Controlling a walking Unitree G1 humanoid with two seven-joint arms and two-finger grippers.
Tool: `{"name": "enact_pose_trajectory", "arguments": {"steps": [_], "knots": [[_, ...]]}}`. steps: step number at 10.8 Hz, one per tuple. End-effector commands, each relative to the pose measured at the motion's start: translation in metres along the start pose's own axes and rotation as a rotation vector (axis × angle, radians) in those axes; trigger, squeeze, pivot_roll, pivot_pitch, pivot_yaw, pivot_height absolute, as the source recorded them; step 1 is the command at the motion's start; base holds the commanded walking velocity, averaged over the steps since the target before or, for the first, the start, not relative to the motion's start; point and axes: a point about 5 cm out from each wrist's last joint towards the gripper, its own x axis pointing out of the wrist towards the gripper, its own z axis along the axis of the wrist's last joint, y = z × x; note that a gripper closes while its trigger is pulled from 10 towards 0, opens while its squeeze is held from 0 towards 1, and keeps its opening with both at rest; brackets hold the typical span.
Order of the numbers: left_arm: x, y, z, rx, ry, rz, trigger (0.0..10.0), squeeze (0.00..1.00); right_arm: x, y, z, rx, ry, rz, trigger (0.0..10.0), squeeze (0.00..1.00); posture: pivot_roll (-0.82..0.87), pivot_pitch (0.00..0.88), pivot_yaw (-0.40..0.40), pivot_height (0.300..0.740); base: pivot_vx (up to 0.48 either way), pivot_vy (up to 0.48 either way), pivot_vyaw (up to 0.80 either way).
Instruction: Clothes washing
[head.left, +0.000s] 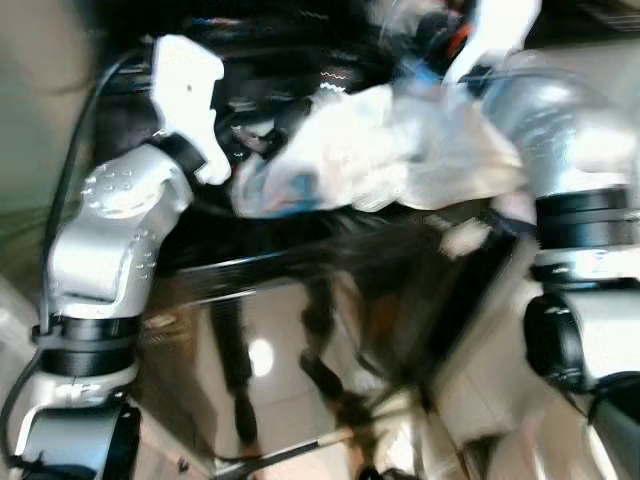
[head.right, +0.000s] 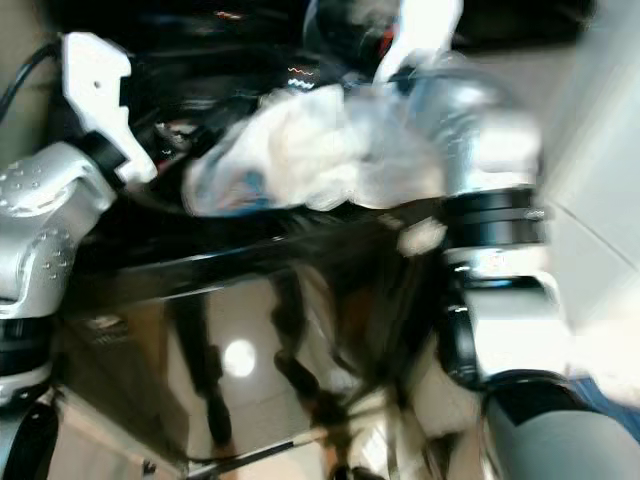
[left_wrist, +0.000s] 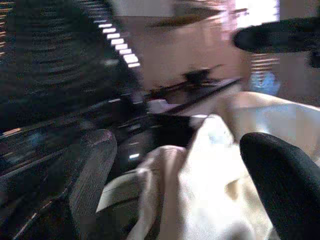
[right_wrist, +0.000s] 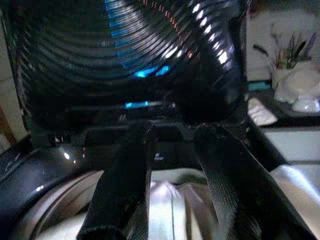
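Note:
A crumpled bundle of white clothes (head.left: 380, 150) rests on the top edge of a glossy black washing machine (head.left: 270, 350), between my two raised arms. My left gripper (left_wrist: 175, 145) is open, its fingers (left_wrist: 87, 170) set wide apart on either side of the white cloth (left_wrist: 200, 190). My right gripper (right_wrist: 175, 132) points at the machine's dark ribbed lid (right_wrist: 125, 50). Its fingers (right_wrist: 125, 195) stand slightly apart, with white cloth (right_wrist: 170, 210) lying under their base. All views are blurred by motion.
The machine's shiny front reflects the room and a light spot (head.left: 260, 355). A pale tiled floor (head.left: 500, 390) lies to the right. A counter with a holder of kitchen utensils and white items (right_wrist: 295, 85) stands beside the machine.

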Motion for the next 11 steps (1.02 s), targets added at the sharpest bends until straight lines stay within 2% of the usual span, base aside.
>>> {"name": "enact_pose_trajectory", "arguments": {"steps": [1,2,3,4,5,6,7,8,9,10,11], "knots": [[0.001,-0.002,-0.002,0.001,0.013,-0.014,10.0,0.00,-0.001,-0.003,-0.015,0.012,0.061,-0.009,10.0,0.00,0.02,0.000,-0.005,0.740,0.000,0.000,0.00],[0.001,-0.002,-0.002,0.003,0.009,-0.007,10.0,0.00,0.002,-0.003,-0.013,0.013,0.034,0.004,10.0,0.00,0.03,0.000,-0.013,0.740,0.000,0.000,0.00],[0.000,0.001,-0.002,0.012,0.012,0.023,10.0,0.00,-0.002,-0.022,-0.005,-0.001,-0.023,-0.087,10.0,0.00,0.03,0.000,-0.018,0.740,0.000,0.000,0.00],[0.000,0.002,-0.003,0.013,0.017,0.024,10.0,0.00,-0.004,-0.030,-0.006,-0.055,-0.007,-0.133,10.0,0.00,0.03,0.000,-0.019,0.740,0.000,0.000,0.00],[-0.001,-0.003,-0.003,0.016,0.024,-0.032,10.0,0.00,-0.014,-0.048,0.001,-0.205,-0.023,-0.240,10.0,0.00,0.04,0.000,-0.023,0.740,0.000,0.000,0.00],[-0.002,-0.007,-0.005,-0.002,0.019,-0.036,10.0,0.00,-0.026,-0.057,0.014,-0.181,-0.073,-0.274,10.0,0.00,0.04,0.000,-0.026,0.740,0.000,0.000,0.00],[-0.006,-0.006,-0.031,-0.061,0.074,0.162,10.0,0.00,-0.057,-0.050,0.006,-0.215,-0.060,-0.269,10.0,0.00,0.02,0.000,-0.014,0.740,0.000,0.000,0.00],[-0.009,-0.013,-0.045,-0.088,0.107,0.207,10.0,0.00,-0.072,-0.039,-0.009,-0.256,-0.015,-0.250,10.0,0.00,0.00,0.000,-0.001,0.740,0.000,0.000,0.00],[-0.012,-0.019,-0.051,-0.077,0.126,0.218,10.0,0.00,-0.081,-0.029,-0.020,-0.290,0.009,-0.225,10.0,0.00,-0.01,0.000,0.011,0.740,0.000,0.000,0.00],[-0.014,-0.039,-0.063,-0.080,0.158,0.216,10.0,0.00,-0.114,-0.007,-0.055,-0.242,0.030,-0.229,10.0,0.00,-0.05,0.000,0.045,0.740,0.000,0.000,0.00],[-0.010,-0.044,-0.058,-0.102,0.134,0.234,10.0,0.00,-0.134,0.004,-0.062,-0.189,0.020,-0.251,10.0,0.00,-0.06,0.000,0.053,0.740,0.000,0.000,0.00]]}}
